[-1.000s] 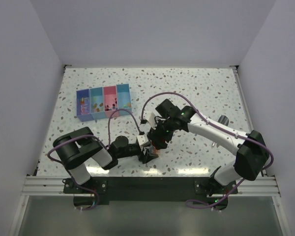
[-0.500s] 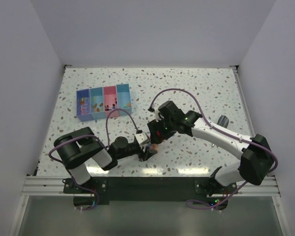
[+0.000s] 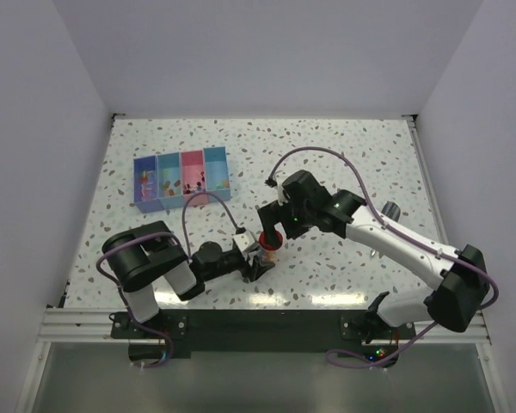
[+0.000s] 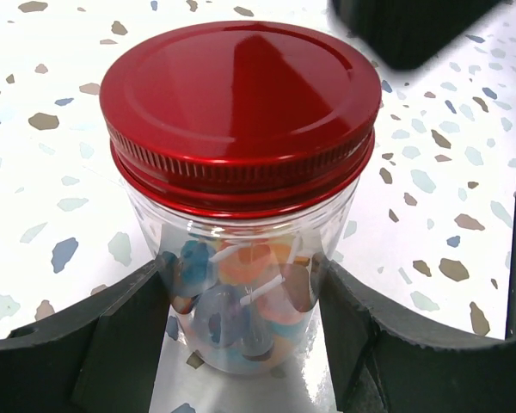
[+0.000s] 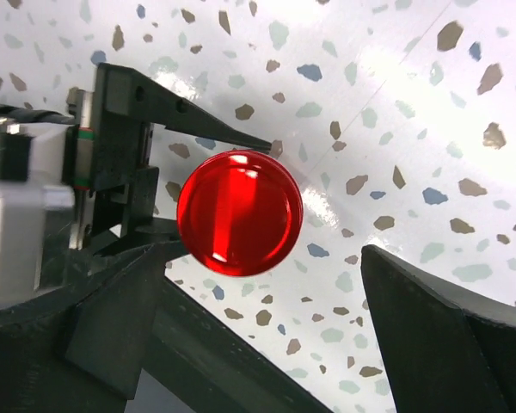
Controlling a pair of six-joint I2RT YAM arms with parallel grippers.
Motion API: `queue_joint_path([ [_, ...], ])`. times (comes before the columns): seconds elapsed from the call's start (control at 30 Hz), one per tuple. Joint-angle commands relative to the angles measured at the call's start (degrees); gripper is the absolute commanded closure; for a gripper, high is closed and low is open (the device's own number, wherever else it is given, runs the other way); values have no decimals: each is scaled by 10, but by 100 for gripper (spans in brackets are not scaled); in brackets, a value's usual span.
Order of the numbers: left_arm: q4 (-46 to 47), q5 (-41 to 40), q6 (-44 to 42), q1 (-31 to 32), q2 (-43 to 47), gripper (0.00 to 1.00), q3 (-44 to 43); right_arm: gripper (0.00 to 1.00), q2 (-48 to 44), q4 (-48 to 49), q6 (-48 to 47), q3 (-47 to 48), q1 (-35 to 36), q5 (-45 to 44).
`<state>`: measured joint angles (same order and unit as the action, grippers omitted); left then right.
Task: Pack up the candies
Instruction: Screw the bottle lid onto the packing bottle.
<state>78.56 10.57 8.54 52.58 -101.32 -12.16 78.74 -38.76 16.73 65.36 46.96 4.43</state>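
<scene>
No legible text, label, brand, number or sign on the round red metal lid [image 4: 241, 95], the clear plastic jar [image 4: 241, 228], the tiny coloured wrapped candies [image 4: 241, 280] inside it, the speckled terrazzo bench [image 3: 344, 155] or the four-compartment coloured tray [image 3: 181, 157].

Room as I see it from my overhead feed:
1. Table [image 3: 344, 155]: white top, terrazzo-speckled in grey, brown and blue, filling the centre.
2. Back wall [image 3: 267, 52], 12 o'clock: plain, pale grey-lilac.
3. Left wall [image 3: 26, 172], 9 o'clock, and right wall [image 3: 490, 129], 3 o'clock: same finish.
4. Aluminium rail [image 3: 77, 325], 6 o'clock, along the table's near edge.
5. Glare streaks [image 3: 327, 298] on the tabletop just beyond that rail.
</scene>
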Motion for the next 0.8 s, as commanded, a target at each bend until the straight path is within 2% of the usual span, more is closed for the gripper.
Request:
queue_joint_path([
  [0.0, 171, -25, 8, -1, -23, 69, 16, 1, -42, -18, -20, 29, -2, -39],
  [0.13, 181, -29, 7, 0, -31, 51, 28, 1, -61, -17, -30, 21, -6, -41],
  [0.23, 178, -40, 7, 0, -24, 33, 40, 1, -75, -14, -34, 18, -6, -52],
  [0.27, 176, -46, 6, 0, -20, 23, 44, 1, -80, -9, -35, 15, -6, -58],
  [0.43, 130, -61, -1, 0, 33, 2, 72, 1, -115, 21, -42, -5, -7, -90],
  [0.63, 60, -68, 10, 0, 137, 0, 111, 1, -131, 17, -43, -6, -11, -148],
  [0.77, -72, -96, 12, 1, 252, 0, 122, 1, -140, -11, -1, -4, -23, -243],
])
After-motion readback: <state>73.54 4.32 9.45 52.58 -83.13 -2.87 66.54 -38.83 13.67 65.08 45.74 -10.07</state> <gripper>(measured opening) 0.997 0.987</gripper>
